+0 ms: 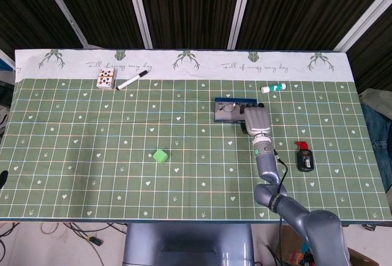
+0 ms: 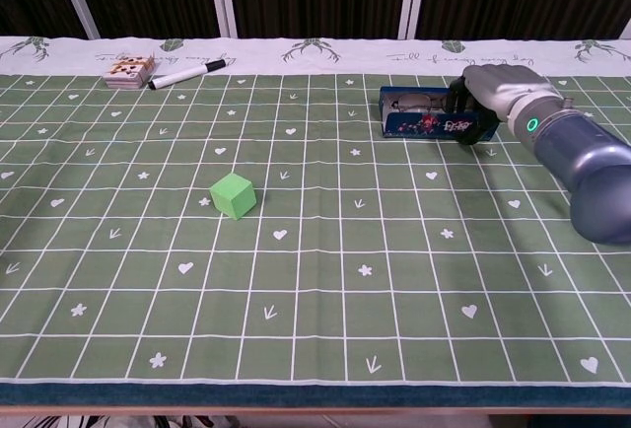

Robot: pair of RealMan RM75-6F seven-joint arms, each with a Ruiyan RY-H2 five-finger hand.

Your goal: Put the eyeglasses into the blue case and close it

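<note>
Right hand (image 2: 490, 91) rests on the right end of the blue case (image 2: 424, 113), fingers curled over its edge, gripping it. Case open right of table's centre; glasses (image 1: 228, 109) lie inside. Left hand out of sight. Green cube (image 2: 234, 195) sits mid-table, well apart.

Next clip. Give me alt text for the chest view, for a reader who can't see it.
The robot's right hand rests on the right end of an open blue case with the eyeglasses inside, on a green gridded tablecloth. A green cube sits centre-left; a black marker and a card deck lie at the far left.
</note>
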